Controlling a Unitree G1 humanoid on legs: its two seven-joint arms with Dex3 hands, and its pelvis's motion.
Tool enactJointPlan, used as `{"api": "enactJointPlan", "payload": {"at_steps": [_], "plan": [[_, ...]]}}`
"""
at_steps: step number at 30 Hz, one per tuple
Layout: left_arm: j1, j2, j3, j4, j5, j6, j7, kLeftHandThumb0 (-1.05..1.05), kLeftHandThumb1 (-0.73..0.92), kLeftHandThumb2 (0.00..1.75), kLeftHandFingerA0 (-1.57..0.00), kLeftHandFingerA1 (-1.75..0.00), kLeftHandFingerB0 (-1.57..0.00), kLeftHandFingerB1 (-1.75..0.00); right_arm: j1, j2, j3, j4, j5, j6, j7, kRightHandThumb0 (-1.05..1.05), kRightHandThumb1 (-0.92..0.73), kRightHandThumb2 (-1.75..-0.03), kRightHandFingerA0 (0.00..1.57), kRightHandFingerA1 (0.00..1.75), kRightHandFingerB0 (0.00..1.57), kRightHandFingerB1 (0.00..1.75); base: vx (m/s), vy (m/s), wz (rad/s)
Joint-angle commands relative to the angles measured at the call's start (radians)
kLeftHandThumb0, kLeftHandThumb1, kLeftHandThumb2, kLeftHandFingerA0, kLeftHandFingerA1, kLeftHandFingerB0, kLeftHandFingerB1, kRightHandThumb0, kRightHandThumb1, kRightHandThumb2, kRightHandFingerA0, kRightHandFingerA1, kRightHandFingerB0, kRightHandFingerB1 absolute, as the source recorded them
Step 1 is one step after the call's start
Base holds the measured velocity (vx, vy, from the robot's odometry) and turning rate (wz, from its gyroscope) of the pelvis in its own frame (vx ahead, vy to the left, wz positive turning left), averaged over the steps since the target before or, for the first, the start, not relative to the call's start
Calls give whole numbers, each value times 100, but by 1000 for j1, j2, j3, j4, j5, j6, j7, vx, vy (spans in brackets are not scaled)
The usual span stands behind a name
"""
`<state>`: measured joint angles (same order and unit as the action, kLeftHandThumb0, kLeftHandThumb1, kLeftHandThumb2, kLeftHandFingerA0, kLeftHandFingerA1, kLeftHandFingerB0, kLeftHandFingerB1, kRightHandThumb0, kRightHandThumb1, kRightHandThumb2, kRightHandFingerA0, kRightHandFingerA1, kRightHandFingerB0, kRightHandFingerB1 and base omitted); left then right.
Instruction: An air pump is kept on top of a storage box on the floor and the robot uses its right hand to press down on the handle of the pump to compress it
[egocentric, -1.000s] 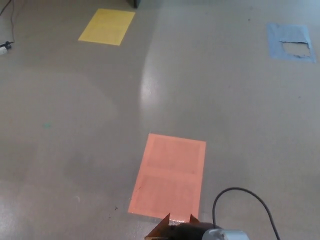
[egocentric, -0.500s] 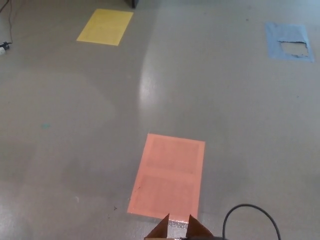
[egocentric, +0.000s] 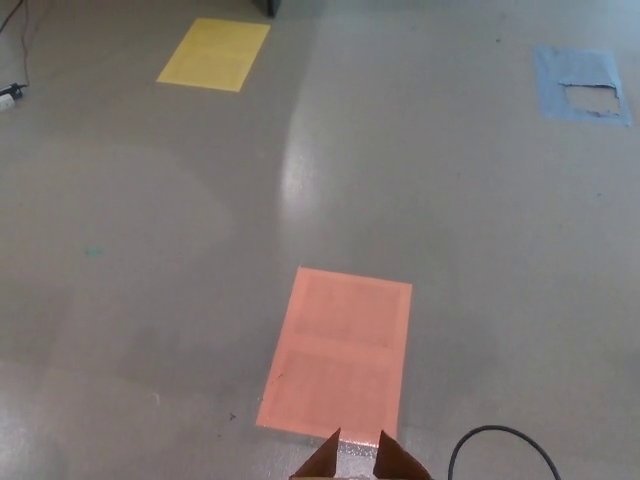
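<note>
A second ago a grey-white part of my right arm showed at the bottom edge, beside the black cable loop; now that part has dropped below the frame, and only the arc of the black cable (egocentric: 500, 445) and two brown cardboard flaps of the storage box (egocentric: 362, 462) remain in sight at the bottom edge. Half a second ago the picture looked much as it does now. The whole view also shifted slightly (a camera nudge, since the floor marks moved together). My judgement: the handle has likely gone down, so a compression stroke may be under way or done.

Neither hand shows, so whether the fingers are apart or closed cannot be told.

The pump itself sits below the frame; its long axis and heading cannot be read.

Beyond the box, an orange sheet (egocentric: 340, 348) lies flat on the floor (egocentric: 150, 250).
</note>
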<state>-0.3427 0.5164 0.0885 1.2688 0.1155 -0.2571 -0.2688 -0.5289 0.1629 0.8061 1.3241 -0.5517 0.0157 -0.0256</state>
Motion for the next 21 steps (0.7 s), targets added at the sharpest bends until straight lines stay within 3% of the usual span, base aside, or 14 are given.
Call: {"api": "enactJointPlan", "payload": {"at_steps": [1,6,11,12,14,17,18,20,21], "plan": [[-20,22,7,4,-9,-31,-24,-78,85,115,-6,-31,-5,-23,-77,-11,-76,-62,15,-68,-10,-94,-86,-124,0,12,0,10,0,0,0],[-67,26,4,7,-5,-7,-21,-79,85,115,-6,-30,-6,-24,-130,-55,-206,-287,73,-162,22,-93,-88,-122,2,17,2,12,0,0,0],[-87,32,2,6,-3,2,-19,-81,86,116,-6,-27,-6,-21,-98,-143,-317,-771,150,-151,138,-85,-86,-116,1,18,0,13,0,0,0],[-96,33,1,5,-1,11,-17,-81,86,116,-7,-28,-6,-21,-90,-160,-345,-873,170,-139,159,-88,-85,-115,6,22,5,12,0,0,0],[-110,37,2,4,-2,17,-20,-79,85,115,-7,-32,-6,-23,-84,-198,-401,-1055,212,-114,206,-89,-85,-117,0,15,0,11,0,0,0],[-127,41,-1,6,1,27,-25,-79,86,115,-6,-28,-5,-22,-76,-225,-456,-1183,267,-101,243,-89,-84,-117,0,13,0,11,0,0,0],[-131,43,-5,5,5,28,-25,-79,86,116,-6,-28,-5,-22,-63,-244,-502,-1296,305,-63,265,-95,-85,-117,9,16,8,7,0,0,0],[-144,46,-10,5,11,34,-20,-79,86,116,-6,-29,-6,-23,-60,-256,-550,-1338,354,-84,256,-93,-84,-114,8,18,7,9,0,0,0],[-150,47,-10,4,12,39,-17,-79,86,116,-6,-28,-6,-23,-56,-271,-580,-1355,366,-101,242,-90,-84,-117,1,15,0,9,0,0,0]]}}
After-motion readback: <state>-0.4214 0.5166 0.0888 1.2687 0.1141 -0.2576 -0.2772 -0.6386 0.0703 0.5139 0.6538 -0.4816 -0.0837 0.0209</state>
